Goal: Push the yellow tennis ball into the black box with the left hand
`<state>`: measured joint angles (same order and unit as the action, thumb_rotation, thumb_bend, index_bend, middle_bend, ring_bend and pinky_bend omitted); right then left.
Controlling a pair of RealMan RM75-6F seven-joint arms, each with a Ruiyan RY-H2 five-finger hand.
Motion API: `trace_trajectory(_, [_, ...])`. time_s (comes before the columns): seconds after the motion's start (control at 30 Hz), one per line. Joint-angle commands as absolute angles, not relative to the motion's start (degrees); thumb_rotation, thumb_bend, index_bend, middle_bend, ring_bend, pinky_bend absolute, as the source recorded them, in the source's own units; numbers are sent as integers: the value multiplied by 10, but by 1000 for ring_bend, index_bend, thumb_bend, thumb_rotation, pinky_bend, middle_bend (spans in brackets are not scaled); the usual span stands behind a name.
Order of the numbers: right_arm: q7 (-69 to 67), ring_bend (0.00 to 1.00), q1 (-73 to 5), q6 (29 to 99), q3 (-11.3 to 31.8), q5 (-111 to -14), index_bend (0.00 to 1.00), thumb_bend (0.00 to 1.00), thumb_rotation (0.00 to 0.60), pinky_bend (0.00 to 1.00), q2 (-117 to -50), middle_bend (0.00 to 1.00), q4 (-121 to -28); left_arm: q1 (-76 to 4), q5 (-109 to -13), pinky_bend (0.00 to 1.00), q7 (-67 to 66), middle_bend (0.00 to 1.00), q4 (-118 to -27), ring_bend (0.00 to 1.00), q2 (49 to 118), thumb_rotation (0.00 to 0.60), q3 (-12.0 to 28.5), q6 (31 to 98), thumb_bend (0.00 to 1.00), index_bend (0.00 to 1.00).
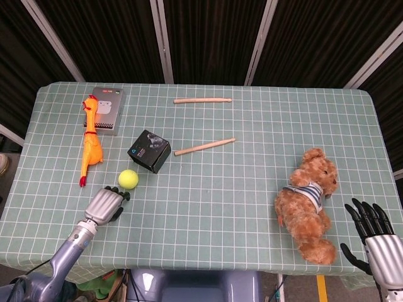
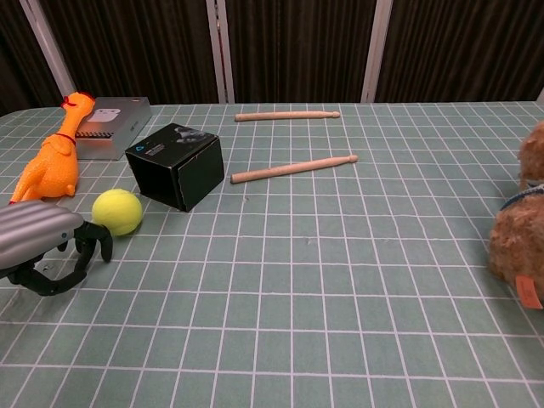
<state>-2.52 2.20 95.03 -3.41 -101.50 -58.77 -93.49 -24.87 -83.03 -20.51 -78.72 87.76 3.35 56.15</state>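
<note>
Head view: the yellow tennis ball (image 1: 129,179) sits just beside the black box (image 1: 149,151), at its 7 o'clock. Left hand (image 1: 106,205), fingers curled in on nothing, lies just behind the ball. Right hand (image 1: 376,236) is spread, grasping nothing, near the teddy bear (image 1: 310,204). Box labels are too small to read.

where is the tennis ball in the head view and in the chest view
Head view: the tennis ball lies left of centre, just below and left of the black box.
Chest view: the tennis ball lies at the left, just in front of and left of the black box.
Shared landmark: the rubber chicken lying left of the ball.
</note>
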Motion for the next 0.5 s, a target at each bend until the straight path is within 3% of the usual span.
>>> trace_trajectory(0.03, [-25,0,22,950,-34,-1015,0,342,600,0,-587,0,-935,-254,-827,396,-198,515,-784,352,878,600,36,557,436,365])
trace_trajectory(0.5, [-21,0,21,949,-33,-1016,0,342,600,0,-589,0,-936,-265,-817,405,-184,507,-784,348,863,600,34,557,436,366])
